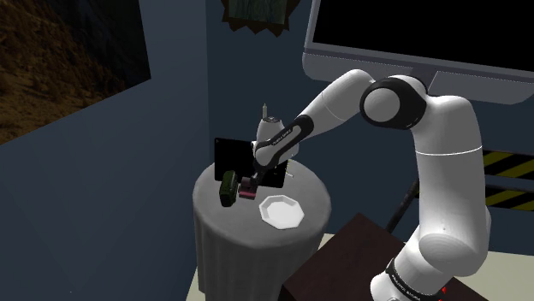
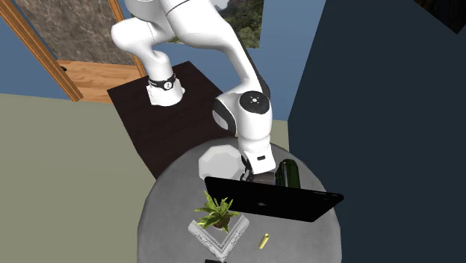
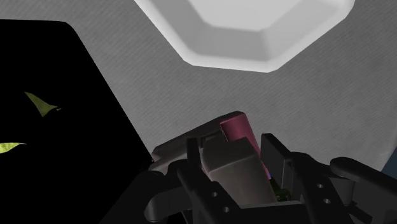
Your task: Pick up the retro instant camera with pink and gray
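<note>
**Camera clasped beside the white dish**

The surface is one round grey table point(image 1: 308, 190) with a ribbed side. It stands in a room with blue walls point(image 1: 171, 103) and an olive-grey floor point(image 2: 67, 164). The dark brown stand point(image 1: 342, 256) is next to the table.

One white dish point(image 1: 281, 211) with eight sides is my landmark. Just beside the dish is the one retro instant camera point(image 3: 229, 172), with a grey body and a pink cylinder. The gripper point(image 3: 232, 141) has its two black fingers pressed on the camera's sides. I cannot tell whether the camera rests on the table.

One dark green object point(image 2: 287, 173) is just past the camera from the dish. One flat black panel point(image 2: 276, 202) stands near the dish. Behind the panel from the dish are one green plant point(image 2: 216, 211) in a brown pot and one small yellow object point(image 2: 263, 240), well apart from the dish.
</note>
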